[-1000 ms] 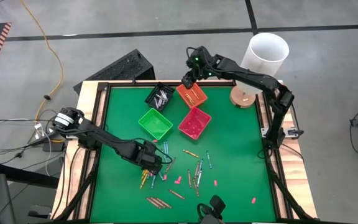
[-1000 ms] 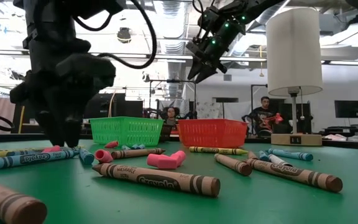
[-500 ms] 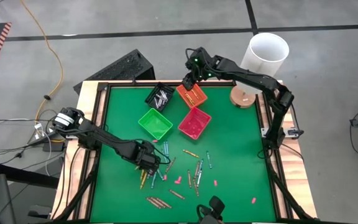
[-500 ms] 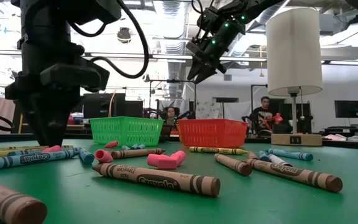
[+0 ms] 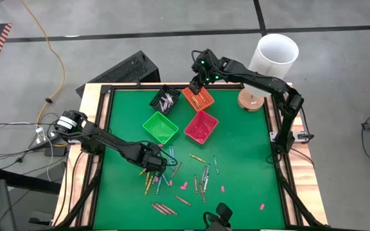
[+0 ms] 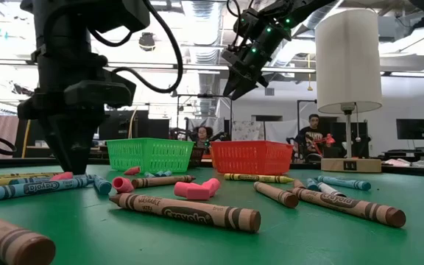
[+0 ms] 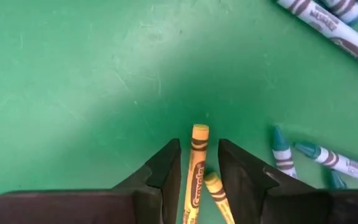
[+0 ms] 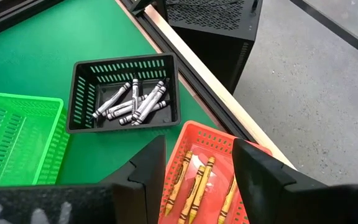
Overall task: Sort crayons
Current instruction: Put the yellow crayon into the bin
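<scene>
Table (image 5: 249,147): green mat; crayons (image 5: 201,176) scattered across the near half, 4 bins at the far side.
Orange bin (image 8: 213,171): already holds orange and yellow crayons.
Right gripper (image 8: 194,177): hovers above the orange bin, fingers apart, empty.
Left gripper (image 7: 197,168): down on the mat, fingers narrowly apart around 1 yellow crayon (image 7: 196,168), not visibly clamped.
Risk: a second yellow crayon (image 7: 216,193) lies just beside; closing could catch both, or nudge the target askew.

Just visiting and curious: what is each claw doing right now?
Left gripper: open around a yellow crayon on the table.
Right gripper: open, empty, above the orange bin.
</scene>
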Tool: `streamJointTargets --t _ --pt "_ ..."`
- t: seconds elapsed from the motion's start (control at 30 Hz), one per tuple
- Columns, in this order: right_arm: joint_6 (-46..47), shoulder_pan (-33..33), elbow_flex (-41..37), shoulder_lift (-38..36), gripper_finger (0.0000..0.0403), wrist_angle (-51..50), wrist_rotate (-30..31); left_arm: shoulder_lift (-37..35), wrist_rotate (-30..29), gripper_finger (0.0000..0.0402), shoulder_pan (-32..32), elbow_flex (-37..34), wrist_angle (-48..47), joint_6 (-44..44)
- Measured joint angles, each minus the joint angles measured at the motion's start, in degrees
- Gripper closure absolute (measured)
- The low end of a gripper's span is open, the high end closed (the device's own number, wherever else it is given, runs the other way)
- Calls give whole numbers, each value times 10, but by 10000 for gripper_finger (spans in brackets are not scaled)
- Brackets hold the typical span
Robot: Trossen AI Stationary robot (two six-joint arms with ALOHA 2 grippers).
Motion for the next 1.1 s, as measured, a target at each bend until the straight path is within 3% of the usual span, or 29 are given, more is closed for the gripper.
streamJointTargets --t 0.23,0.47,0.83,1.1 --pt "0 0 0 0 223 0 0 0 27 275 6 0 -2 14" --pt "-10 0 0 0 223 0 0 0 28 279 0 0 -6 18" --pt "-14 0 0 0 223 0 0 0 20 391 9 0 -7 53" --pt "-14 0 0 -3 223 -1 -5 -3 34 401 20 0 -2 50"
